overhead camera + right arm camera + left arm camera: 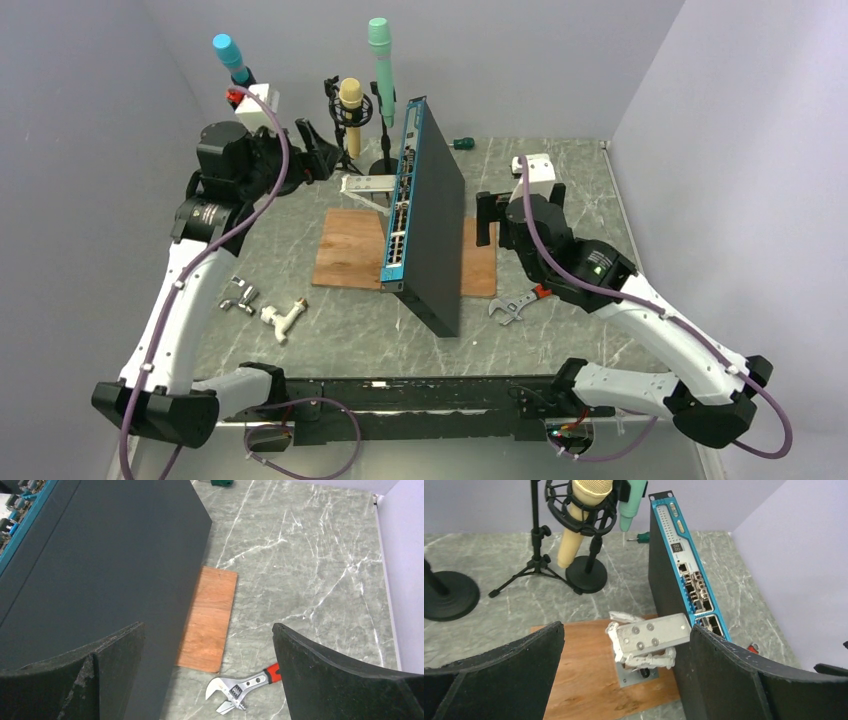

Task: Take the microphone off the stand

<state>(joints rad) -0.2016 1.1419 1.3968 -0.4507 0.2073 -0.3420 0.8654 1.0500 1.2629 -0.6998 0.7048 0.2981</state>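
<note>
Seen from above, the cream microphone (350, 98) stands tilted at the back of the desk (580, 180), just beside a taller mint microphone (380, 45). The left end effector (315, 150) hovers just to its left, touching nothing. A network switch (430, 230) stands on edge over a wooden board (345, 250), walling the right arm off from the stands. In the left wrist view, a black shock mount (555, 506) rings the microphone's body, apparently hung from the tripod stand (538, 562). I judge it must slide out along its own axis. The jaws are spread fully and empty, with a metal bracket (651, 637) below between them. In the right wrist view, the right end effector (209, 630) is equally wide and empty above a wrench (240, 686).
</note>
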